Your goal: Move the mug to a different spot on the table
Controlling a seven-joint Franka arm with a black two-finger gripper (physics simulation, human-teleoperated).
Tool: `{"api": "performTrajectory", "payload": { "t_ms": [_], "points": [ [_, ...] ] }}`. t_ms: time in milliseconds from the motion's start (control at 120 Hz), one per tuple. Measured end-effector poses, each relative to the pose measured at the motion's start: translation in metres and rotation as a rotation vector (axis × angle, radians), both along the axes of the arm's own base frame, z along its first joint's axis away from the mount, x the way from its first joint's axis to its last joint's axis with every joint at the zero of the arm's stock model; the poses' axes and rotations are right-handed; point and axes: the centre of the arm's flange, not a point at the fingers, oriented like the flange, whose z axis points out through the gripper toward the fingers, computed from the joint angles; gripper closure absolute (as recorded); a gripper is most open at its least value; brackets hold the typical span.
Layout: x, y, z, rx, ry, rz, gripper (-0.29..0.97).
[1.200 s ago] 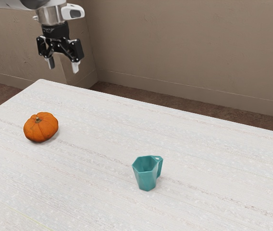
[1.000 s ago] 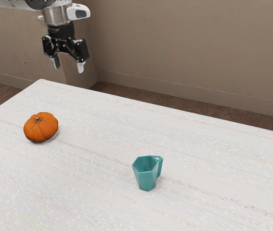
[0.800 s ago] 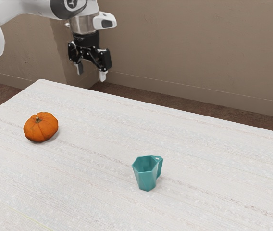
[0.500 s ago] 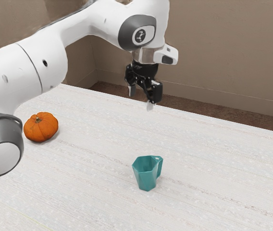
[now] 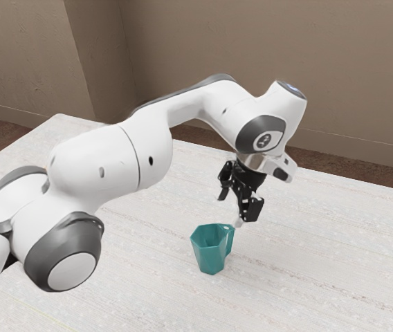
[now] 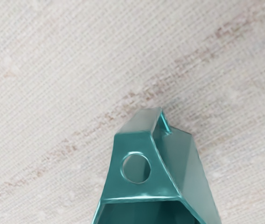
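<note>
A glossy teal, faceted mug (image 5: pixel 210 249) stands upright on the pale wood-grain table (image 5: pixel 335 266), just below the centre of the exterior view. Its handle points toward the exterior view's right. The black two-finger gripper (image 5: pixel 229 210) hangs just above the handle side, jaws apart and gripping nothing. In the wrist view the mug (image 6: pixel 179 172) sits right under the hand, its pierced handle uppermost against the table (image 6: pixel 53 70).

Arm (image 5: pixel 183 114) outstretched, end effector (image 5: pixel 231 209) pointing down (jaws parted).
</note>
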Motion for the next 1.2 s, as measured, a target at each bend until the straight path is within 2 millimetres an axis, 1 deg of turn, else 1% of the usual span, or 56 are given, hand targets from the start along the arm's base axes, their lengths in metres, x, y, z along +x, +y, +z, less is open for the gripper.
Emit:
{"api": "performTrajectory", "payload": {
  "t_ms": [67,175,317,550,625,767,858,1008,1200],
  "points": [
    [0.007,0.002,-0.011,-0.035,0.002,0.015,0.00],
    [0.012,0.001,-0.029,-0.083,0.012,0.034,0.00],
    [0.019,0.010,-0.051,-0.095,0.020,0.063,0.00],
    [0.032,0.036,-0.061,-0.085,0.009,0.109,0.00],
    [0.034,0.039,-0.068,-0.099,0.011,0.121,0.00],
    [0.036,0.042,-0.087,-0.107,0.026,0.135,0.00],
    [0.038,0.046,-0.092,-0.096,0.029,0.144,0.00],
    [0.035,0.046,-0.097,-0.081,0.052,0.149,0.01],
    [0.030,0.040,-0.090,-0.075,0.073,0.158,0.04]
  ]
}}
